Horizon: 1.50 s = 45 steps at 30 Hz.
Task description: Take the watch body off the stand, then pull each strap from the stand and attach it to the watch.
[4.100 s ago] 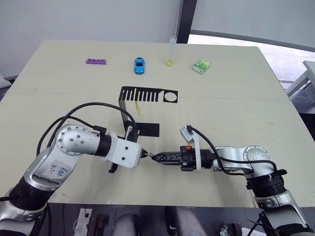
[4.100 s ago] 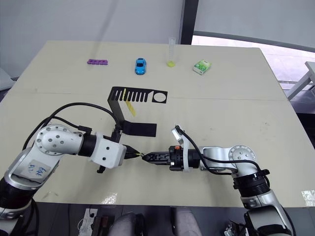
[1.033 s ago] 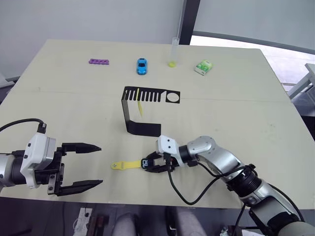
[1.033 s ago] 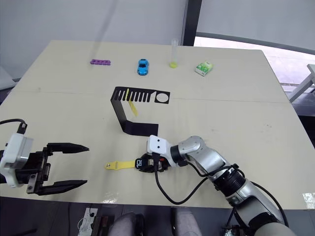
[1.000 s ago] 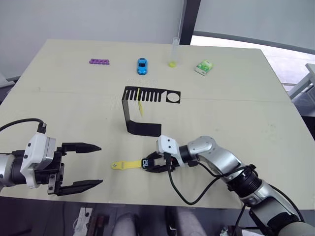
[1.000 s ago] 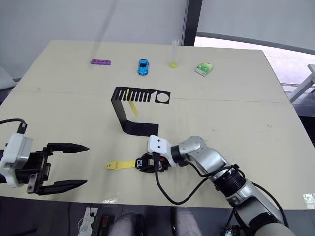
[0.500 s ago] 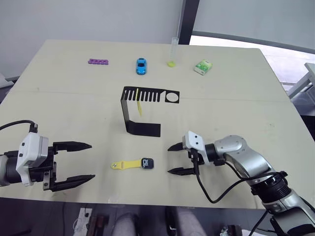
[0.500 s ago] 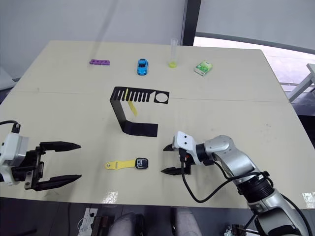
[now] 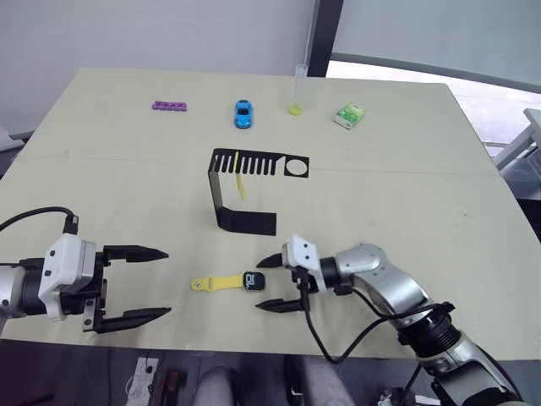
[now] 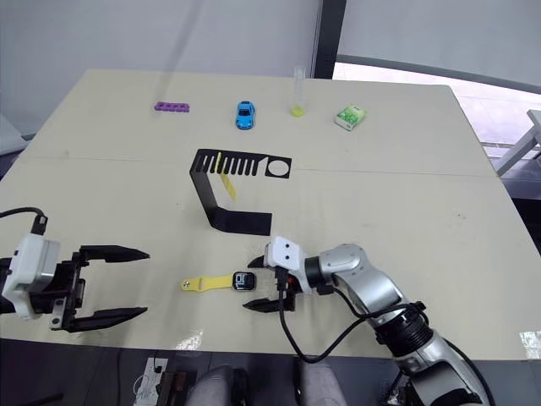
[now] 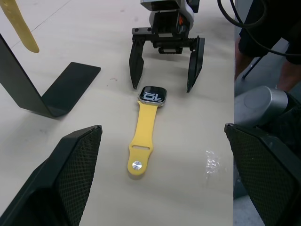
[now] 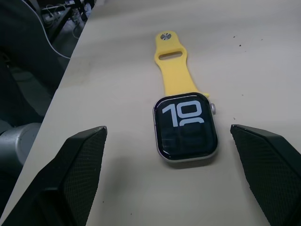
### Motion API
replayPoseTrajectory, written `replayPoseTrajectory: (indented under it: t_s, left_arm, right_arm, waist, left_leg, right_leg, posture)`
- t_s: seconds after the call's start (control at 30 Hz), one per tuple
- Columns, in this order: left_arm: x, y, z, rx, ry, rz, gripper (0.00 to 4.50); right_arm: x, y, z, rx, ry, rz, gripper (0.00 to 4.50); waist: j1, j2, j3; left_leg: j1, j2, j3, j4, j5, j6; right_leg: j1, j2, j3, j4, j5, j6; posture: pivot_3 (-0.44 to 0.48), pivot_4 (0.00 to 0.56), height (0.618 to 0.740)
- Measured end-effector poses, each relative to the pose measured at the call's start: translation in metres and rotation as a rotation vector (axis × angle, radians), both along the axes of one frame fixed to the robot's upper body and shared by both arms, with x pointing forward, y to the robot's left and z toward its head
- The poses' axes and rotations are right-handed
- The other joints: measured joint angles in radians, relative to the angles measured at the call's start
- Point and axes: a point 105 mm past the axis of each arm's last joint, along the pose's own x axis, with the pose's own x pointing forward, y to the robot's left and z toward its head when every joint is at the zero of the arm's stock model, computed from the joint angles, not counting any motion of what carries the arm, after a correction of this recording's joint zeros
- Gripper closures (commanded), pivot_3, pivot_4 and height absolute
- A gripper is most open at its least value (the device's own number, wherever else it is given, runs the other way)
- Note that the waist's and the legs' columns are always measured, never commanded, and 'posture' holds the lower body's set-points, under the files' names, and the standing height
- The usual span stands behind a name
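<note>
Beige table [image 9: 406,152] by grey wall; both grippers [image 9: 272,282] [image 9: 135,283] apart, empty.

The beige desk [image 9: 406,169] carries the stand [image 9: 245,222], watch body [image 9: 254,281] with one strap [image 9: 215,283], toy car [image 9: 243,112], purple piece [image 9: 169,106], tube [image 9: 296,89] and packet [image 9: 347,115]

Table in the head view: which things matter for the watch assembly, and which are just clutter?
Job:
watch body, one yellow strap already attached
second yellow strap hanging from the stand
right gripper, open around the watch body
left gripper, open

Clutter, far edge:
purple block strip
blue toy car
clear tube
green-white packet
</note>
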Motion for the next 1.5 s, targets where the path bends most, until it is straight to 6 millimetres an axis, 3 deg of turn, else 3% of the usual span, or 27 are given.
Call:
replayPoseTrajectory:
  t_s: [0.13,0.17,0.23,0.37,0.4,0.63,0.8,1.03,1.3,1.4,1.43,1.5]
  left_arm:
    - [-0.003,-0.001,-0.003,0.001,0.014,-0.003,0.00]
    - [-0.003,-0.001,-0.003,0.002,0.019,-0.003,0.00]
    - [-0.004,-0.001,-0.004,0.003,0.024,-0.004,0.00]
    - [-0.005,-0.001,-0.005,0.004,0.025,-0.006,0.00]
    - [-0.005,-0.001,-0.005,0.005,0.025,-0.007,0.00]
    - [-0.002,-0.001,-0.004,0.041,-0.037,0.002,0.00]
    - [0.006,-0.009,-0.008,0.127,-0.201,-0.050,0.00]
    - [0.013,-0.029,-0.014,0.193,-0.281,-0.114,0.00]
    - [0.024,-0.055,-0.020,0.177,-0.276,-0.100,0.00]
    - [0.030,-0.059,-0.020,0.186,-0.289,-0.078,0.77]
    - [0.030,-0.059,-0.021,0.188,-0.281,-0.073,1.22]
    - [0.030,-0.059,-0.024,0.195,-0.268,-0.070,1.25]
  right_arm:
    - [0.003,0.007,-0.003,0.005,-0.017,-0.005,0.04]
    - [0.005,0.008,-0.003,0.007,-0.025,-0.009,0.28]
    - [0.008,0.011,-0.003,0.011,-0.030,-0.018,0.82]
    - [0.011,0.012,-0.004,0.008,-0.047,-0.028,2.76]
    - [0.011,0.012,-0.004,0.007,-0.048,-0.028,2.93]
    - [0.011,0.009,-0.004,0.008,-0.044,-0.022,2.92]
    - [0.005,0.004,0.006,0.065,0.262,-0.090,2.92]
    - [-0.010,0.008,0.044,0.106,0.627,-0.098,2.92]
    - [-0.013,0.015,0.045,0.092,0.749,-0.178,2.92]
    - [-0.016,0.018,0.047,0.085,0.755,-0.179,2.92]
    - [-0.016,0.018,0.047,0.087,0.757,-0.183,2.92]
    - [-0.016,0.018,0.047,0.090,0.764,-0.190,2.92]
  waist:
    - [-0.002,0.000,0.000]
    - [-0.002,0.000,0.000]
    - [-0.003,0.000,0.000]
    - [-0.002,0.000,0.000]
    - [-0.002,0.000,0.000]
    - [0.000,0.000,0.000]
    - [0.004,0.000,0.000]
    - [0.000,0.000,0.000]
    - [0.001,0.000,0.000]
    - [-0.002,0.000,0.000]
    - [-0.003,0.000,0.000]
    - [-0.003,0.000,0.000]
  left_leg:
    - [0.000,0.000,0.000,0.000,0.000,0.000]
    - [0.000,0.000,0.000,0.000,0.000,0.000]
    - [0.000,0.000,0.000,0.000,0.000,0.000]
    - [0.000,0.000,0.000,0.000,0.000,0.000]
    - [0.000,0.000,0.000,0.000,0.000,0.000]
    - [0.000,0.000,0.000,0.000,0.000,0.000]
    - [0.000,0.000,0.000,0.000,0.000,0.000]
    - [0.000,0.000,0.000,0.000,0.000,0.000]
    - [-0.001,0.000,0.000,0.000,0.000,0.000]
    - [-0.001,0.000,0.000,-0.001,0.000,0.000]
    - [-0.001,0.000,0.000,0.000,0.000,0.000]
    - [-0.001,0.000,0.000,0.000,0.000,0.000]
  right_leg:
    - [0.000,0.000,0.000,0.000,0.000,0.000]
    - [0.000,0.000,0.000,0.001,0.000,0.000]
    - [0.000,0.000,0.000,0.001,0.000,0.000]
    - [0.000,0.000,0.000,0.000,0.000,0.000]
    - [0.000,0.000,0.000,0.000,0.000,0.000]
    - [0.000,0.000,0.000,0.000,0.000,0.000]
    - [0.000,0.000,0.000,0.001,0.000,0.000]
    - [0.000,0.000,0.000,0.002,0.000,0.000]
    - [-0.001,0.000,0.000,0.002,0.000,0.000]
    - [-0.001,0.000,0.000,0.002,0.000,0.000]
    - [-0.001,0.000,0.000,0.002,0.000,0.000]
    - [-0.001,0.000,0.000,0.002,0.000,0.000]
  posture:
    - [0.000,0.150,0.740]
    - [0.000,0.150,0.740]
    - [0.000,0.150,0.740]
    - [0.000,0.150,0.740]
    - [0.000,0.150,0.740]
    - [0.000,0.150,0.740]
    - [0.000,0.150,0.740]
    - [0.000,0.150,0.740]
    - [0.000,0.150,0.740]
    - [0.000,0.150,0.740]
    - [0.000,0.150,0.740]
    - [0.000,0.150,0.740]
